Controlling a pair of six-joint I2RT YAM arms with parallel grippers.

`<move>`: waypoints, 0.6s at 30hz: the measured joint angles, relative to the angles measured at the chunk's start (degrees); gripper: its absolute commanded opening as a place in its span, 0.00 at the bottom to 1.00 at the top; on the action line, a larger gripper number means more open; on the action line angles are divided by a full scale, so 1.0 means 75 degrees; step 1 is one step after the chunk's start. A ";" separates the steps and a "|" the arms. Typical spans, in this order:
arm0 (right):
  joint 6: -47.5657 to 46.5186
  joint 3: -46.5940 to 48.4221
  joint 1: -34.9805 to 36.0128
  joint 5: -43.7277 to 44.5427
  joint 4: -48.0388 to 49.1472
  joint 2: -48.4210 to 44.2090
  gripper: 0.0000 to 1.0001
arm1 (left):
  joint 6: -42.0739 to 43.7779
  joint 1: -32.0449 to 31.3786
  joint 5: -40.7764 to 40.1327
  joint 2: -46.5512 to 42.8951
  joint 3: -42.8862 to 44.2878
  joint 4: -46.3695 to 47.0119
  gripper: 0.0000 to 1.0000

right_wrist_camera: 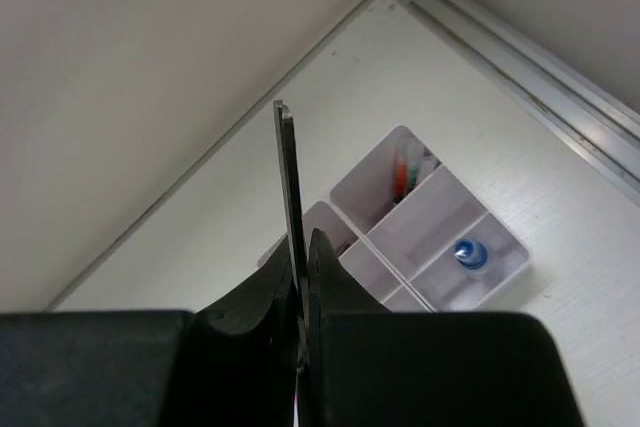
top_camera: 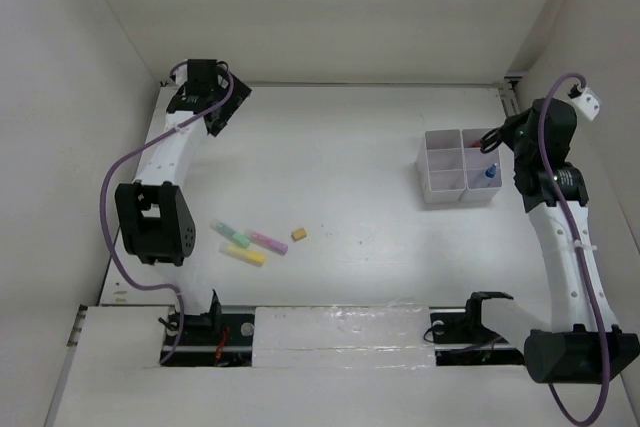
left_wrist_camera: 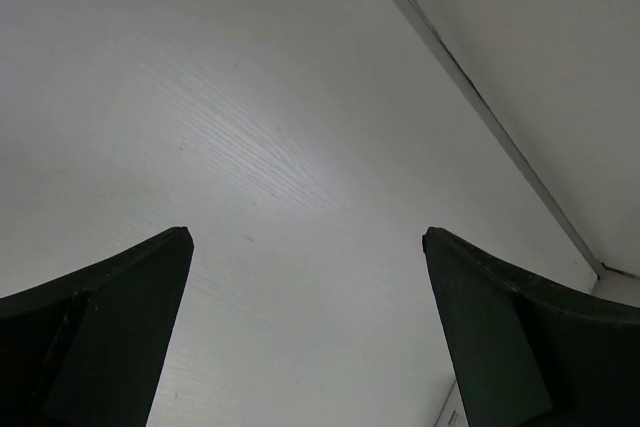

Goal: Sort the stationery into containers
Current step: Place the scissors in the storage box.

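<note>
Scissors (right_wrist_camera: 288, 177) pinched in right jaws, close by box (right_wrist_camera: 432, 209); left jaws spread wide over table (left_wrist_camera: 250, 97).

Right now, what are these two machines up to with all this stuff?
They are sorting stationery into a white box with six compartments. The right gripper hangs over it, pinching a thin blade, apparently the scissors. A blue-capped tube and red pens sit in separate compartments. The left gripper is open and empty at the far corner. A green marker, pink marker, yellow marker and tan eraser lie loose on the table.
</note>
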 measured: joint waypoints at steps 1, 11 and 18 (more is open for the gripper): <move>0.0085 0.0076 0.0000 0.0175 -0.0163 0.0020 0.00 | 0.0082 -0.0149 -0.0076 -0.0221 -0.0003 -0.0085 1.00; 0.0761 0.0720 -0.0073 0.1303 -0.1521 0.1358 0.00 | 0.0933 -0.2113 -0.0901 -0.1411 -0.0029 -0.1055 1.00; 0.1122 0.1431 0.0125 0.1990 -0.1979 0.2296 0.00 | 0.1801 -0.2069 -0.1072 -0.2358 -0.0895 -0.1378 1.00</move>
